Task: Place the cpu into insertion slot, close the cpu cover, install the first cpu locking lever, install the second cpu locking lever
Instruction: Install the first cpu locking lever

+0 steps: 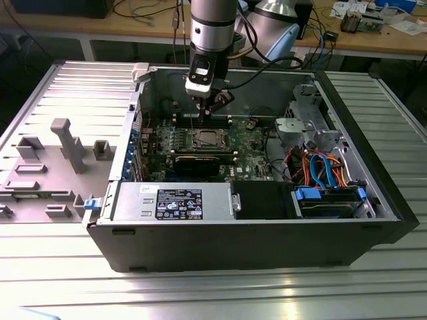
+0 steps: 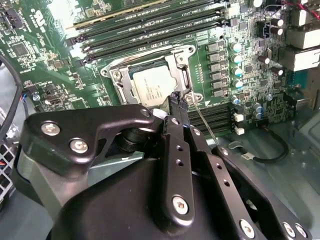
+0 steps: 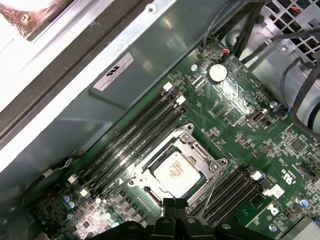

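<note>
- The chip (image 2: 152, 85) lay flat in its socket (image 1: 195, 140), grey top up, near the middle of the exterior view. That part of the job looked done.
- The cover (image 2: 145, 59), a thin silver frame, lay down around the chip, whose top showed through the cut-out. I judged it closed and bearing on the chip's edges.
- A thin wire lever (image 2: 205, 122) ran out from one corner of the socket and slanted across the memory slots (image 2: 150, 25) beside it. It looked to be off its catch, so the clamping seemed unfinished. I could not tell which of the two levers it was.
- The pincer (image 2: 176, 97) hung close over the socket's edge, by the corner where that lever began. Its fingers were pressed together with nothing visible between them. Closed tips make a narrow pusher, which probably suited work on so thin a wire.
- In the first wrist view the pincer (image 3: 175, 202) sat just beside the socket's rim, the chip (image 3: 175, 172) a little beyond it.
- Long dark memory slots flanked the socket on two sides of the green board (image 2: 50, 75).
- The arm (image 1: 212, 27) came straight down from the upper middle of the exterior view into the open computer case (image 1: 233, 233). The case lay on its side on the ribbed metal surface (image 1: 200, 293), so the board faced up for reaching from above.
</note>
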Action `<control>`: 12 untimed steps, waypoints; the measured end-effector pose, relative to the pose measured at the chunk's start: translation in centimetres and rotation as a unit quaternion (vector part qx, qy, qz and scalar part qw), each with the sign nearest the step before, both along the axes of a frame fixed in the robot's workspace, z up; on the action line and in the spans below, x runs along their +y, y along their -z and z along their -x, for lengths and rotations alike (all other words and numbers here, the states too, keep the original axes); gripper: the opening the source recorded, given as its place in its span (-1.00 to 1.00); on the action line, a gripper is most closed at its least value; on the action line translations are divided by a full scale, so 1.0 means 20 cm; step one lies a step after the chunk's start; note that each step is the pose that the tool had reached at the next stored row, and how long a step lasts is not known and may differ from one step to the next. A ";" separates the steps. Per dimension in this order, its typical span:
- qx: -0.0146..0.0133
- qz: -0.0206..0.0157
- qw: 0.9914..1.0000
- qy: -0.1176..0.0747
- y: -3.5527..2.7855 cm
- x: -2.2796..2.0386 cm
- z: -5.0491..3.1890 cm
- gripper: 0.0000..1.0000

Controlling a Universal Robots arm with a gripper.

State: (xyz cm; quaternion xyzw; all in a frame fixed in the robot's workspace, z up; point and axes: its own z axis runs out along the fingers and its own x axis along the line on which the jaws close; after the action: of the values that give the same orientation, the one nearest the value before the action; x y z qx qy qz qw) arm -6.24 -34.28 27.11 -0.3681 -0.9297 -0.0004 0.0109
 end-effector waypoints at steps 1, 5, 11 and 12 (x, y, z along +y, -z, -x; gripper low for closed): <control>0.000 0.000 1.000 -0.007 0.000 0.000 0.000 -0.79; 0.000 0.000 0.999 -0.039 -0.001 0.000 0.000 -0.79; 0.000 0.000 0.999 -0.043 -0.001 0.000 0.000 -0.79; 0.000 0.000 0.999 -0.043 -0.001 0.000 0.000 -0.79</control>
State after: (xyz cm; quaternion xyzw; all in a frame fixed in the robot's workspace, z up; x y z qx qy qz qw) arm -6.24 -34.29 27.12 -0.3275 -0.9448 0.0002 0.0109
